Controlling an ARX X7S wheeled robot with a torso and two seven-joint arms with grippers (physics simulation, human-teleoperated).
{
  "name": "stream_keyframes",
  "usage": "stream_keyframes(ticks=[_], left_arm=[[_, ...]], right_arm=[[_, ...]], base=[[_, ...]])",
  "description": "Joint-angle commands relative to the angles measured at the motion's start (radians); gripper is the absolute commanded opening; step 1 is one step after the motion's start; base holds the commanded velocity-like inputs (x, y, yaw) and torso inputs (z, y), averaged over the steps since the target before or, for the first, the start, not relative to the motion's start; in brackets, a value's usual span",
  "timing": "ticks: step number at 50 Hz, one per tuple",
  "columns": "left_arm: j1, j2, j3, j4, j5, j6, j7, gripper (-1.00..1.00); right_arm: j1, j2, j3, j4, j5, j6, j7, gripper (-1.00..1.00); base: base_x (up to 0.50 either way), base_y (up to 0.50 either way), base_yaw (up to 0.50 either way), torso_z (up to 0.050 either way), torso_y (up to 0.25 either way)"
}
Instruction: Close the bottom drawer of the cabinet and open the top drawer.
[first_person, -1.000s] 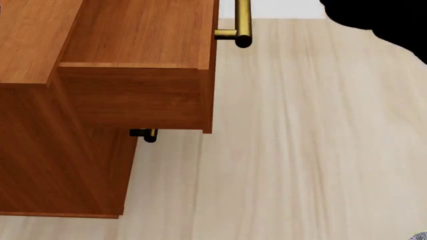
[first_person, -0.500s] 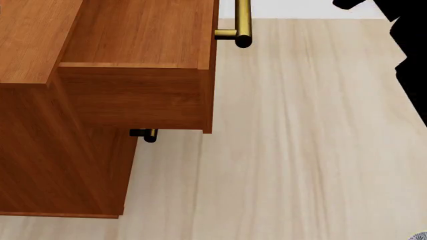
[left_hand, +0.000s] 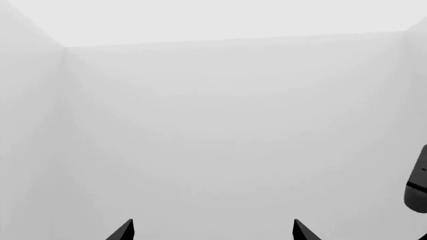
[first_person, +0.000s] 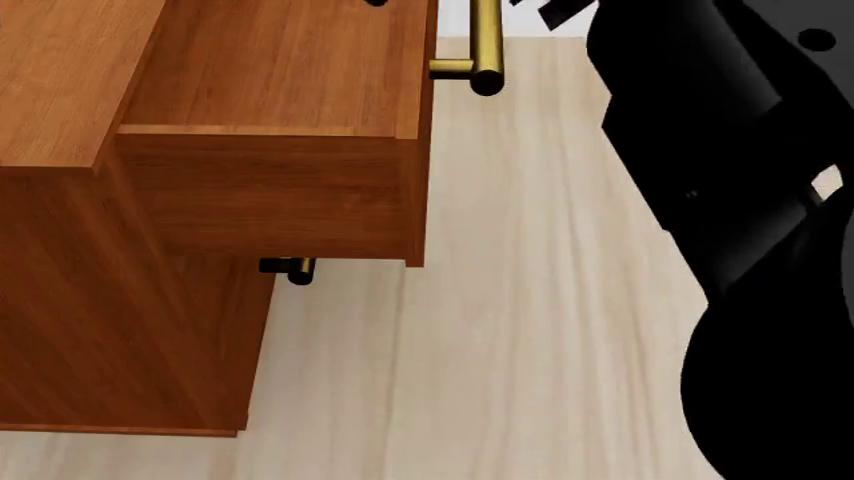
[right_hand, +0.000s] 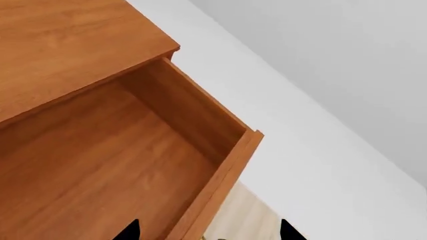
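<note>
The reddish-brown cabinet stands at the left of the head view. Its top drawer is pulled out, with its empty inside showing and its brass bar handle at the front. The end of a lower drawer's handle shows close to the cabinet front; the bottom drawer itself is hidden under the top drawer. My right arm hangs beside the drawer. The right gripper is open, with its tips either side of the top drawer's front panel. The left gripper is open and empty, facing grey walls.
Pale wooden floor lies in front of the cabinet. A grey wall stands behind the cabinet. A dark rounded part shows at the edge of the left wrist view.
My right arm has swung in from the upper right corner and now fills the right side of the head view. The cabinet and its drawers have not moved.
</note>
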Motion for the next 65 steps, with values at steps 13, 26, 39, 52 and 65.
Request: stream_keyframes(ticks=[13,26,39,52,65], left_arm=[[0.014,-0.010,-0.010,-0.001,-0.004,0.012,-0.002,1.00],[0.012,-0.012,-0.006,-0.006,-0.002,0.015,-0.001,1.00],[0.001,-0.010,-0.003,-0.008,-0.006,0.010,-0.005,1.00],[0.002,-0.011,-0.004,-0.003,-0.013,0.008,-0.010,1.00],[0.005,-0.012,-0.004,-0.004,-0.015,0.013,-0.011,1.00]], right_arm=[[-0.084,-0.037,0.040,0.018,-0.122,0.022,-0.036,1.00],[-0.111,-0.037,0.054,0.029,-0.179,0.033,-0.060,1.00],[-0.117,-0.037,0.051,0.029,-0.244,0.076,-0.092,1.00],[-0.103,-0.037,0.057,0.021,-0.321,0.128,-0.128,1.00],[-0.087,-0.037,0.049,0.055,-0.402,0.166,-0.179,1.00]], base=[[0.00,0.00,0.00,0.000,0.000],[0.00,0.00,0.00,0.000,0.000],[0.00,0.00,0.00,0.000,-0.003],[0.00,0.00,0.00,0.000,-0.005],[0.00,0.00,0.00,0.000,-0.004]])
